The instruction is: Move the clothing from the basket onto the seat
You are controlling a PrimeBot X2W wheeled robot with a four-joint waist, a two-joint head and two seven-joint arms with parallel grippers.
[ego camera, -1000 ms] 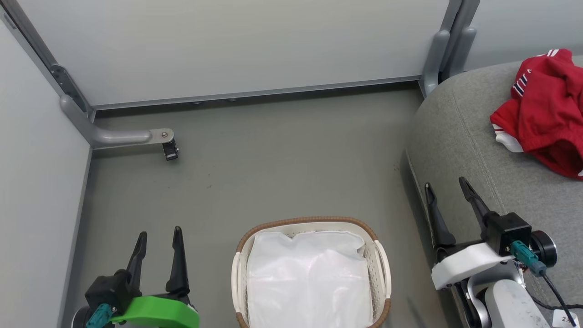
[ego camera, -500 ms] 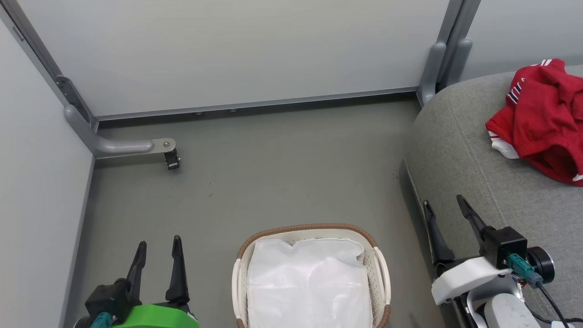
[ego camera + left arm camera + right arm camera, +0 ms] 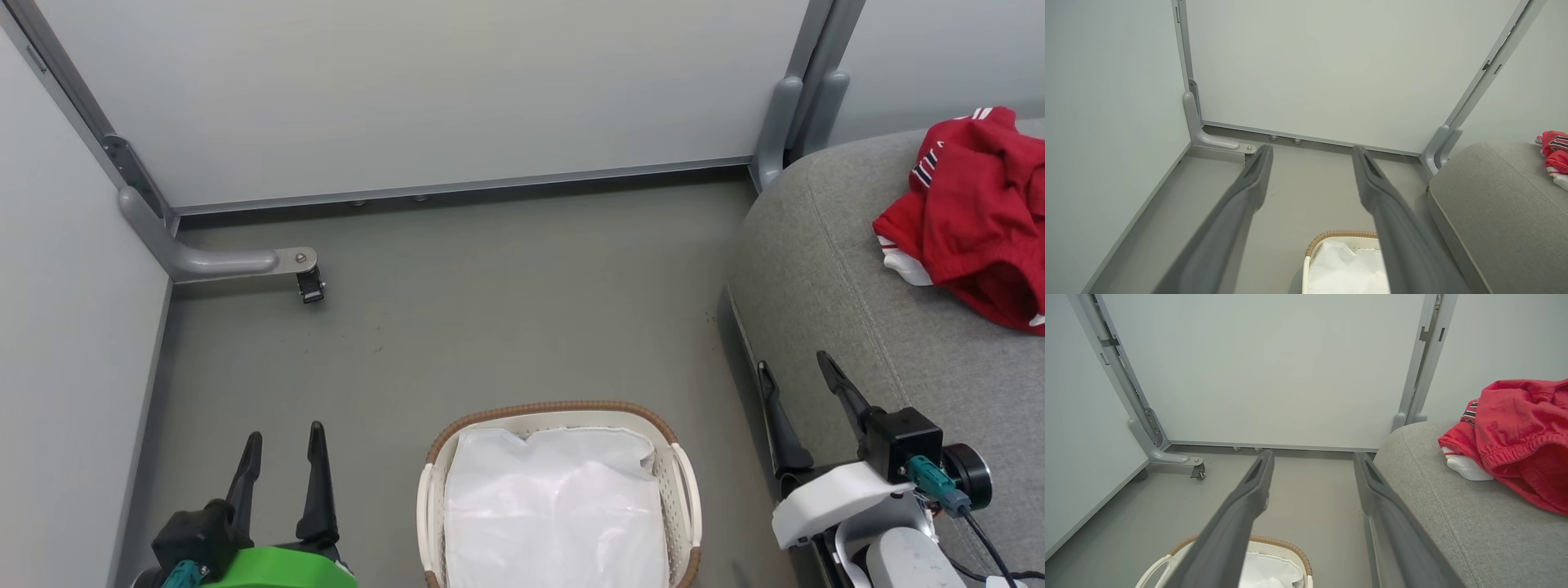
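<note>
Clothing (image 3: pixel 971 220) is heaped on the seat (image 3: pixel 816 253), well apart from the basket (image 3: pixel 555 406), which looks down to its white liner (image 3: pixel 555 506). Left gripper (image 3: pixel 286 433) and right gripper (image 3: pixel 793 363) hang empty, jaws spread. Looks like the job's done to me, so next I'd just park the arms.

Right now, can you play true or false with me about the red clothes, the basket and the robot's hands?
1. The clothing lies on the seat. True.
2. The basket holds red clothes. False: inside lies just its white liner.
3. The left gripper is open and empty. True.
4. The right gripper grips the clothing. False: it is open, empty and apart from it.
5. The basket stands on the seat. False: it stands on the floor beside the seat.
</note>
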